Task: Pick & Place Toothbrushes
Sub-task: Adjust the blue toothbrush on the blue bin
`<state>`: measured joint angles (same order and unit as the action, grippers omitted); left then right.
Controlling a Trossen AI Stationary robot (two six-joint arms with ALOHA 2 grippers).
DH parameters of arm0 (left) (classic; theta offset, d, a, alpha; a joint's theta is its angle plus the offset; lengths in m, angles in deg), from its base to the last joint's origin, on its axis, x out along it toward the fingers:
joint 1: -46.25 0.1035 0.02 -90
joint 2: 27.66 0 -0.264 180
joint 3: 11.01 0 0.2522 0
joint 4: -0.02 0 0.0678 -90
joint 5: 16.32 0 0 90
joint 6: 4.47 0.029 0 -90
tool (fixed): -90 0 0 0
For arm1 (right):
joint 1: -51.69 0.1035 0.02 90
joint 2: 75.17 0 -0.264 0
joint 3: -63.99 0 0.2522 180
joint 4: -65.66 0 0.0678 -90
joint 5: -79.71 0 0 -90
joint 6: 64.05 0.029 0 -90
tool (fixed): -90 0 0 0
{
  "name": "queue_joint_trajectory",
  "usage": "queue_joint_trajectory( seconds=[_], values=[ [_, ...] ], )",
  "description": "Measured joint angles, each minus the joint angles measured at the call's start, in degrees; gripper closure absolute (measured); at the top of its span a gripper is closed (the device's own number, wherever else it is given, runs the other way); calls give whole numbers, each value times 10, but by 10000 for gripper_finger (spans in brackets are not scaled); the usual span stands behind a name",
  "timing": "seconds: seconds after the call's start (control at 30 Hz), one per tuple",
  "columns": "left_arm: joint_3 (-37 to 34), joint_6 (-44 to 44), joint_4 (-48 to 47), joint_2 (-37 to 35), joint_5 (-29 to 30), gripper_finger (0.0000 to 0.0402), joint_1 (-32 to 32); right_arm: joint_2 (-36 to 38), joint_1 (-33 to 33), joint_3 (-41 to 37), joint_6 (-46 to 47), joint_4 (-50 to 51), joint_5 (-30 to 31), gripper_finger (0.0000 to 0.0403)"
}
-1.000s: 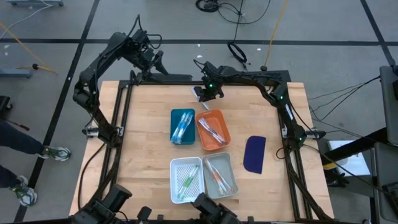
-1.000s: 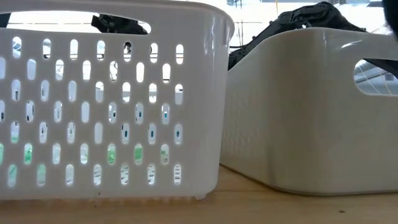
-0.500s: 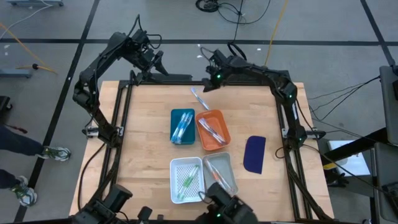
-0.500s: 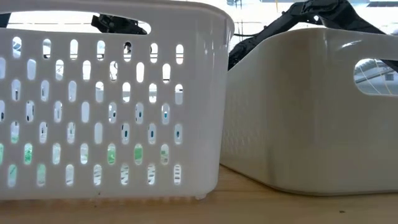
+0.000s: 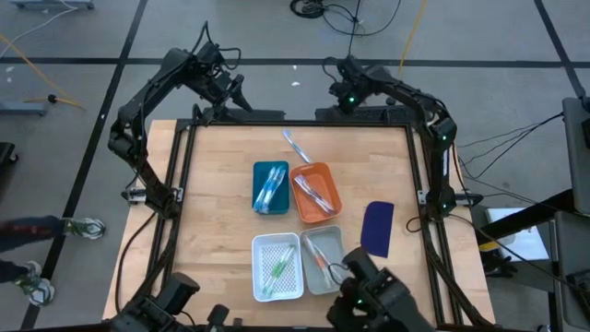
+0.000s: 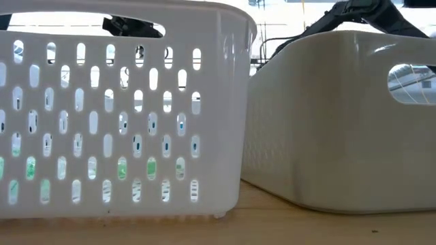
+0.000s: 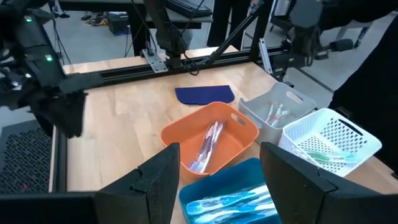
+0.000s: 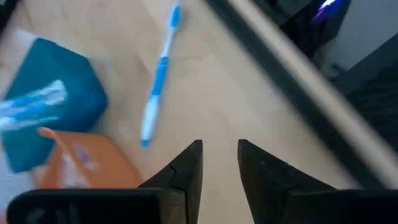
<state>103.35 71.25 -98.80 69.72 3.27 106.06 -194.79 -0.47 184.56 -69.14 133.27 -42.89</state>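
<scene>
A wooden desk (image 5: 221,184) is seen from above with four small trays grouped at its middle. A teal tray (image 5: 270,187) holding blue toothbrushes (image 5: 269,189) is set just left of an orange tray (image 5: 316,192) in which pink toothbrushes (image 5: 315,195) lie. Nearer the front, a white perforated basket (image 5: 277,266) with green toothbrushes (image 5: 279,267) stands beside a grey tray (image 5: 327,258) holding orange-accented toothbrushes (image 5: 319,261). A single blue-and-white toothbrush (image 5: 295,147) lies loose on the desk, beyond the teal and orange trays, touching neither. A dark blue flat piece (image 5: 377,228) rests to the right of the trays.

The right claw (image 5: 347,96) is held above the far edge of the desk, apart from the loose toothbrush; its fingers (image 8: 186,168) are seen with a narrow gap between them and nothing is gripped. The left claw (image 5: 232,96) is held at the far left corner, above the frame rail, with its fingers (image 7: 163,180) spread wide and empty.
</scene>
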Motion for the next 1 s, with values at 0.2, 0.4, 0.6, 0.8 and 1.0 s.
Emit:
queue_joint_trajectory(
  seconds=[0.2, 0.4, 0.6, 0.8, 1.0],
  values=[
    [0, -31, 35, 0, 0, 179, -9, -9, -32, -4, -173, 5, 46, 310],
    [0, -72, 76, 0, 1, 179, -19, -24, -28, -14, -385, 2, 141, 310],
    [0, -119, 110, 0, 25, 179, -29, -42, -21, -14, -553, -10, 209, 310],
    [0, -155, 125, 0, 34, 179, -34, -42, -22, -13, -671, 1, 188, 328],
    [0, -163, 125, 0, 34, 179, -37, -41, -17, -13, -661, 6, 101, 363]
  ],
)
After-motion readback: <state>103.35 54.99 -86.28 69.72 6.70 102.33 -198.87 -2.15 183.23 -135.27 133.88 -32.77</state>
